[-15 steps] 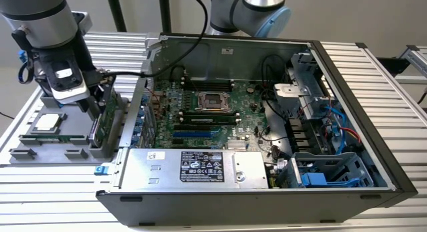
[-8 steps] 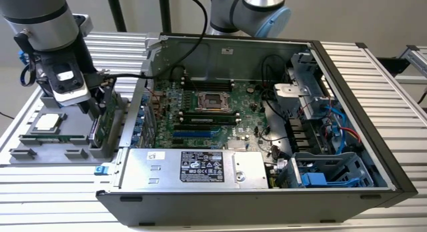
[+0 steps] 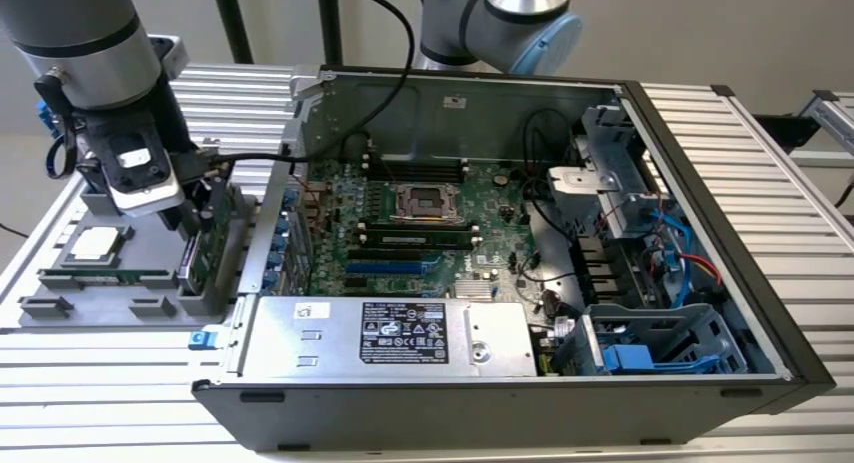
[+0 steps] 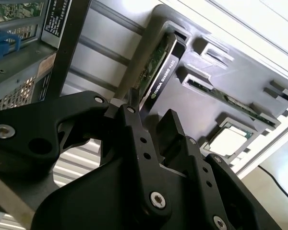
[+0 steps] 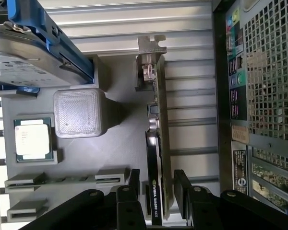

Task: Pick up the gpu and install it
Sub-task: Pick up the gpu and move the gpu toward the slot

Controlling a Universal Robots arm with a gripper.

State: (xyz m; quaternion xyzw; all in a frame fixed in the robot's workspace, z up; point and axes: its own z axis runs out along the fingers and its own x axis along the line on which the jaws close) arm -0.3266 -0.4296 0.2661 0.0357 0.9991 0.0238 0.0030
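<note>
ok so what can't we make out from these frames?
- First wrist view: the open claw straddles the gpu; the hard drive runs off the frame edge.
- Second wrist view: the claw's body covers the gpu's near end.
- Exterior view: the arm hides the upper part of the gpu.

In the second wrist view, the gripper (image 4: 149,115) covers the near end of the gpu (image 4: 159,72). In the first wrist view, the hard drive (image 5: 24,52) is cut off by the picture's edge. In the exterior view, the arm (image 3: 100,73) hides the card's upper part.
</note>
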